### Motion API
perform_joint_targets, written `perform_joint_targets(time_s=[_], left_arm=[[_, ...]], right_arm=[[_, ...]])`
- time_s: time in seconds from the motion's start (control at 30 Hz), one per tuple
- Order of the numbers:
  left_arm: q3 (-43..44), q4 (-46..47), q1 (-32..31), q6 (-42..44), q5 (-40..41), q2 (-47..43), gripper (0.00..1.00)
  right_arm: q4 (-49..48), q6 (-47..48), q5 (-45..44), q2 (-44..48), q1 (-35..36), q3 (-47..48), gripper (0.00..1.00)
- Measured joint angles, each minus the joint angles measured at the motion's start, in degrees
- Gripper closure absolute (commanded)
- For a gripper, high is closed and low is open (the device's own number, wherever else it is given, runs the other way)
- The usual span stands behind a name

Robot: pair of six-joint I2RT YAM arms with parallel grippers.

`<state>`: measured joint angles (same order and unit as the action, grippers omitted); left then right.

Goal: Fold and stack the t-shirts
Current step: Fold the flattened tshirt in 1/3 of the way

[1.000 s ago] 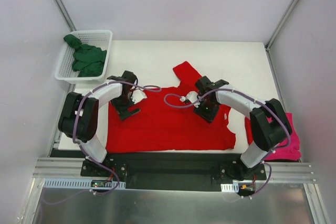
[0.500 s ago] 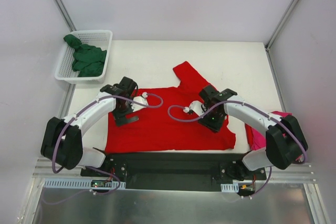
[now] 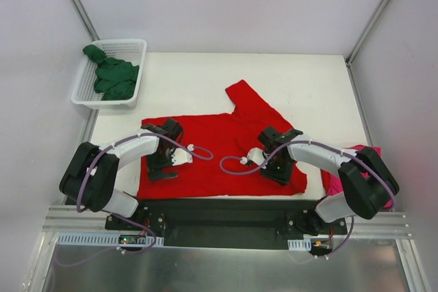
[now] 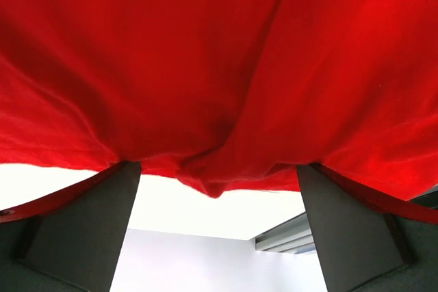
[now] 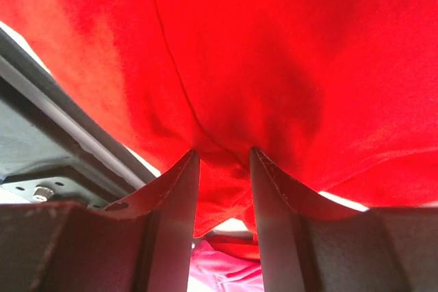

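**Both arms drawn to the near edge; red t-shirt gripped on neither side**

The right gripper [image 5: 223, 155] had its jaws part open on the red t-shirt [image 3: 219, 148], with nothing clamped between them. The left gripper [image 4: 217, 169] had its jaws spread wide. Red cloth sagged into the gap and lay over both fingers, and nothing in the left wrist view showed it clamped.

Over the last second both grippers travelled from the middle of the shirt toward the near edge of the table [image 3: 308, 80]. At inspection they sat low over the front part of the garment, the left near its left side and the right near its right corner. The outline of the shirt was little altered. It lay spread flat across the near half of the table, with one sleeve pointing to the far side and its front hem along the near edge.

In my judgement a fold or a drag toward the front was under way, but no completed fold was visible. With neither side held, the cloth could lag and skew.

The magenta-pink t-shirt [image 3: 330, 182] lay at the table's right edge, partly hidden by the right arm. The dark green t-shirt [image 3: 113, 76] lay crumpled in the white mesh basket [image 3: 137, 44] at the far left. Neither was folded, and no stack had been started.
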<state>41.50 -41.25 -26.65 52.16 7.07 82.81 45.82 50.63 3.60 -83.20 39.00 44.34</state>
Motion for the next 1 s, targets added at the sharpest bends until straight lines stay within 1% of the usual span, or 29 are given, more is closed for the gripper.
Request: perform_joint_targets(time_s=[0.23, 0.43, 0.73, 1.0], left_arm=[[0.3, 0.3, -0.5, 1.1, 0.0, 1.8, 0.01], [-0.1, 0.3, -3.1, 2.2, 1.0, 1.8, 0.01], [-2.1, -0.2, -6.3, 3.3, 0.4, -0.9, 0.01], [-3.6, -1.3, -7.2, 3.4, -1.9, -3.0, 0.01]], right_arm=[[-0.8, 0.5, -0.1, -0.3, 0.3, -0.9, 0.6], [-0.3, 0.9, 0.0, -0.3, 1.0, -0.9, 0.6], [3.7, 3.5, 3.3, -0.3, 1.4, -0.9, 0.59], [8.5, 6.4, 6.6, -0.7, 1.6, -0.9, 0.58]])
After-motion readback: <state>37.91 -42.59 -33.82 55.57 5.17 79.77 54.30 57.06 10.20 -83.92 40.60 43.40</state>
